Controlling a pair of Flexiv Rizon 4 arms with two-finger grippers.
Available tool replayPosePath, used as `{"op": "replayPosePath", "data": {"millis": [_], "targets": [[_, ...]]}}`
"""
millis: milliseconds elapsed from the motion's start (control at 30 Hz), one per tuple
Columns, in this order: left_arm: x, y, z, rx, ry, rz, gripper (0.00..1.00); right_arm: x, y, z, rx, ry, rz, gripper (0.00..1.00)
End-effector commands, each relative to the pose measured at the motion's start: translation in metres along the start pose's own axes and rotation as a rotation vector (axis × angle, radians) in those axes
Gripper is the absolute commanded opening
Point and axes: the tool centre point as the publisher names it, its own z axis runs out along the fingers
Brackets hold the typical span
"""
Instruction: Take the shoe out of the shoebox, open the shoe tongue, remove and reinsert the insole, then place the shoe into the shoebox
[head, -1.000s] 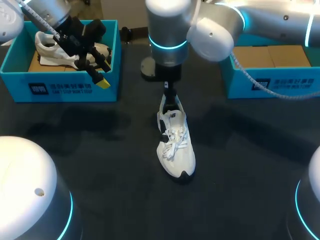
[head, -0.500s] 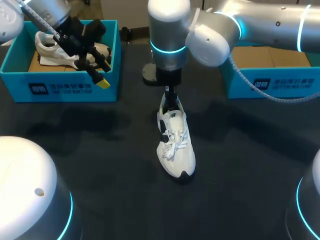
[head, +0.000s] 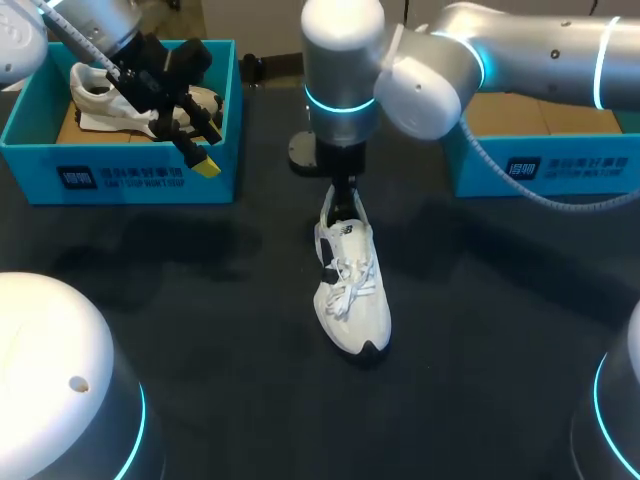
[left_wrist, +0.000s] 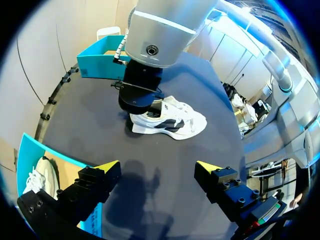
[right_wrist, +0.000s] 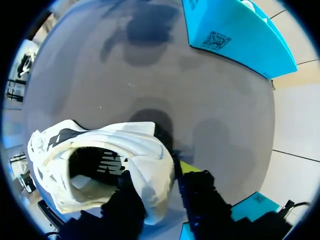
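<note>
right end effector (right_wrist: 157, 185) grasping shoe (head: 352, 300) (at heel) | left end effector (left_wrist: 157, 167) released

The left arm's jaws stand wide apart above the dark bench (left_wrist: 80, 115), yellow tips (left_wrist: 109, 166) bare and nothing between them. Ahead of them a white shoe (left_wrist: 175, 121) with dark side markings sits on its sole on the bench. The right arm (left_wrist: 160, 30) comes down on its heel end and hides that end. Beyond it stands an open blue box (left_wrist: 100, 67). Under one jaw is a nearer blue box (left_wrist: 55, 152) holding a second white shoe (left_wrist: 37, 177).
</note>
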Motion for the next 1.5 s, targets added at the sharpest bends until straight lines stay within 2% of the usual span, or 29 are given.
{"op": "replayPosePath", "data": {"millis": [33,267,500,867,1100,1500], "targets": [[0.001,0.001,0.000,-0.001,-0.002,0.000,1.00,0.001,0.000,0.005,0.005,-0.003,0.011,0.00],[0.001,0.001,0.000,-0.001,-0.002,0.000,1.00,0.002,-0.002,0.001,0.004,-0.023,0.044,0.00],[0.001,0.001,0.000,-0.001,-0.002,0.000,1.00,-0.004,-0.003,-0.023,0.014,-0.007,0.068,0.00],[0.001,0.001,0.000,-0.001,-0.002,0.000,1.00,-0.016,-0.009,-0.097,0.058,-0.006,0.047,0.00],[0.001,0.001,0.000,-0.001,-0.002,0.000,1.00,-0.032,-0.012,-0.138,0.096,-0.030,0.043,0.00],[0.001,0.001,0.000,-0.001,-0.002,0.000,1.00,-0.071,-0.043,-0.201,0.119,-0.076,0.055,0.00]]}}
